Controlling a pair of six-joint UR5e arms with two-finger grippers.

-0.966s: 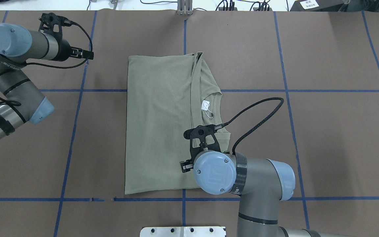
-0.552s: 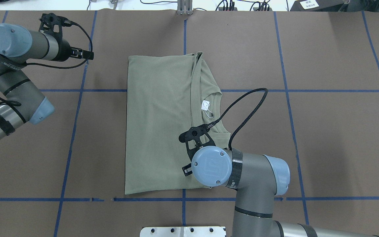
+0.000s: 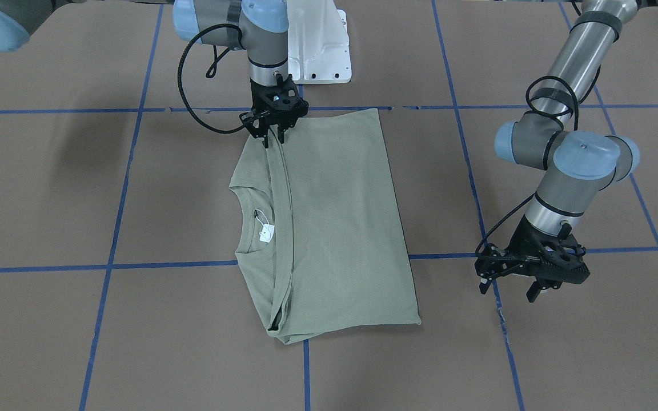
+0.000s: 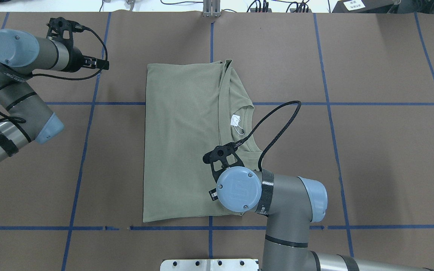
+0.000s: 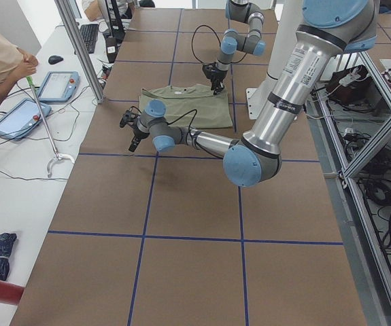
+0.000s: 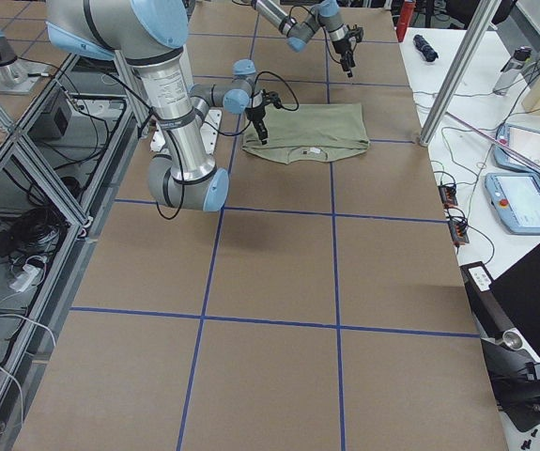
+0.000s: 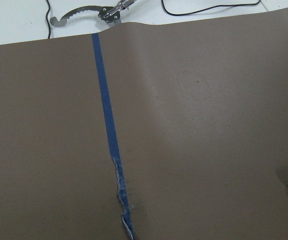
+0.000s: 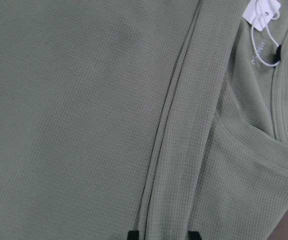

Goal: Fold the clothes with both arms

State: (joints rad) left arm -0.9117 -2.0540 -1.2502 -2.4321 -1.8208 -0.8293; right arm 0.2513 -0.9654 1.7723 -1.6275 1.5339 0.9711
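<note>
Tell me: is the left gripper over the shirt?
No, the left gripper is over bare brown table near a blue tape line, clear of the shirt.

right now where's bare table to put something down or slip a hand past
Widest bare table lies on the robot's right, beyond the shirt collar. Another bare patch sits between the shirt's plain long edge and the left arm, nearer the robot than the left claw. Crowded: the shirt's near collar-side corner, where the right claw hangs over it.
</note>
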